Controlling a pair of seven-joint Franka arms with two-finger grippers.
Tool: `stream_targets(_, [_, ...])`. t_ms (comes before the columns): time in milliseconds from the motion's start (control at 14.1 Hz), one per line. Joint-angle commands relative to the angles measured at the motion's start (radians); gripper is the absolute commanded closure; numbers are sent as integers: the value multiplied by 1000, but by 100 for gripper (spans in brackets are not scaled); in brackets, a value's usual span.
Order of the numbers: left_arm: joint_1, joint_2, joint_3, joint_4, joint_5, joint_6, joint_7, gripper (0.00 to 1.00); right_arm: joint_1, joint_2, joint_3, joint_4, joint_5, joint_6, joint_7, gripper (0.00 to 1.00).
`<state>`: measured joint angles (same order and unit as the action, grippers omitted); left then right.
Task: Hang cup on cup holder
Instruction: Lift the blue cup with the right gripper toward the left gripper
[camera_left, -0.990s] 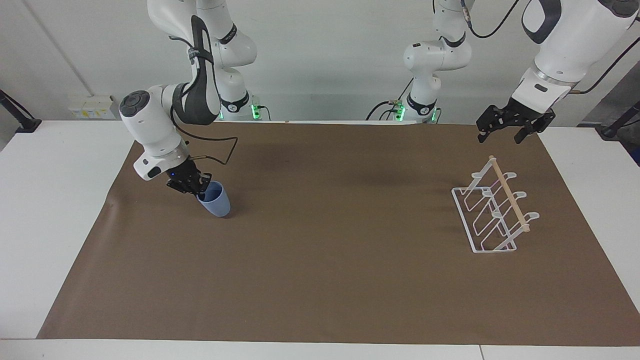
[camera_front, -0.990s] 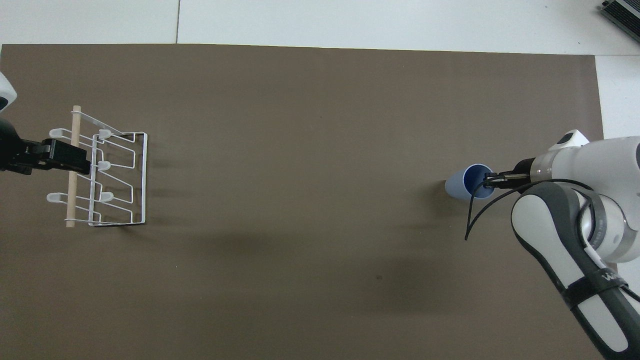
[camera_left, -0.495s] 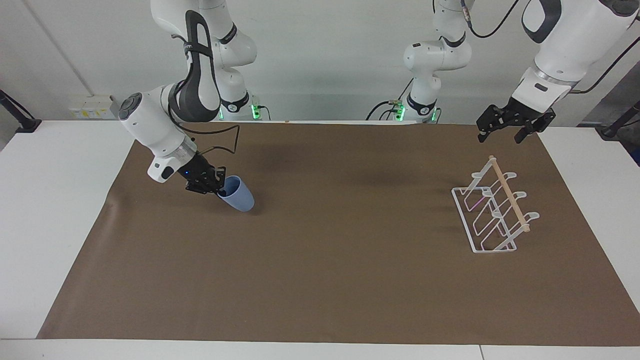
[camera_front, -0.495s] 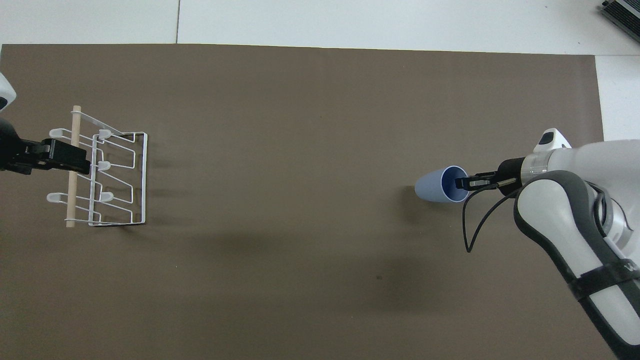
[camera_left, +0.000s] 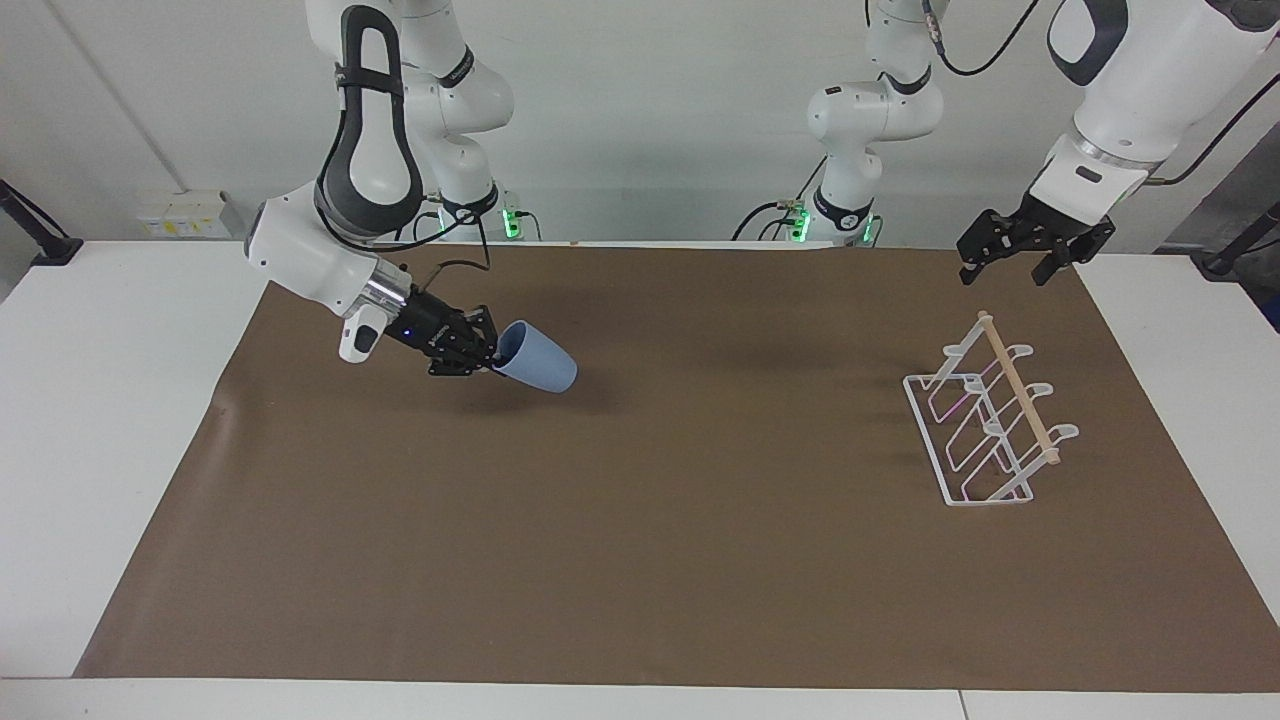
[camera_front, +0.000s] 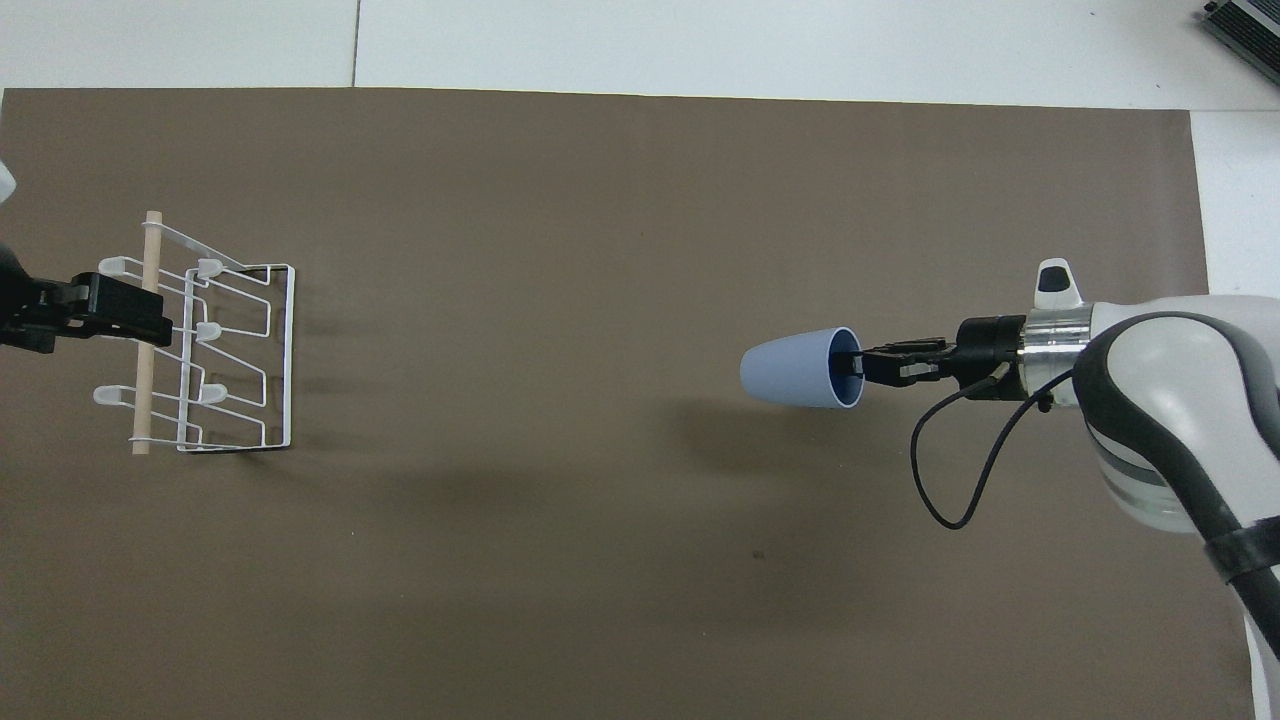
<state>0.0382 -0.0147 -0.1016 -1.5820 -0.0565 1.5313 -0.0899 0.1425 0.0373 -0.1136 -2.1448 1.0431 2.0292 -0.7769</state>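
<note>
My right gripper (camera_left: 490, 352) grasps the cup (camera_left: 537, 369) by its rim, one finger inside the mouth and one outside, and holds it tipped almost on its side in the air over the brown mat (camera_left: 640, 560), left of centre in the facing view and right of centre in the overhead view (camera_front: 800, 366). Its base points toward the left arm's end of the table. The cup holder (camera_left: 988, 425) stands on the mat at the right of the facing view, well apart from the cup. My left gripper (camera_left: 1020, 255) waits in the air above the holder, fingers spread, grasping nothing.
</note>
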Motion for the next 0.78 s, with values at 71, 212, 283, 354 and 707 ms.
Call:
stream_targets(71, [11, -25, 2, -10, -141, -22, -312, 0, -4, -30, 80, -6, 162, -29, 33, 100])
stream_targets(212, [9, -27, 0, -10, -227, -20, -465, 0, -4, -31, 139, -4, 243, -23, 71, 100])
stream_targets(283, [11, -27, 0, -13, -271, -14, -564, 0, -4, -31, 168, -4, 280, -18, 82, 100])
stream_targets(354, [11, -28, 0, -19, -322, -5, -682, 0, -3, -33, 193, -3, 325, -15, 93, 100])
stream_targets(707, [8, -85, -1, -133, -541, 87, -1110, 0, -4, -33, 294, 77, 426, 61, 212, 100])
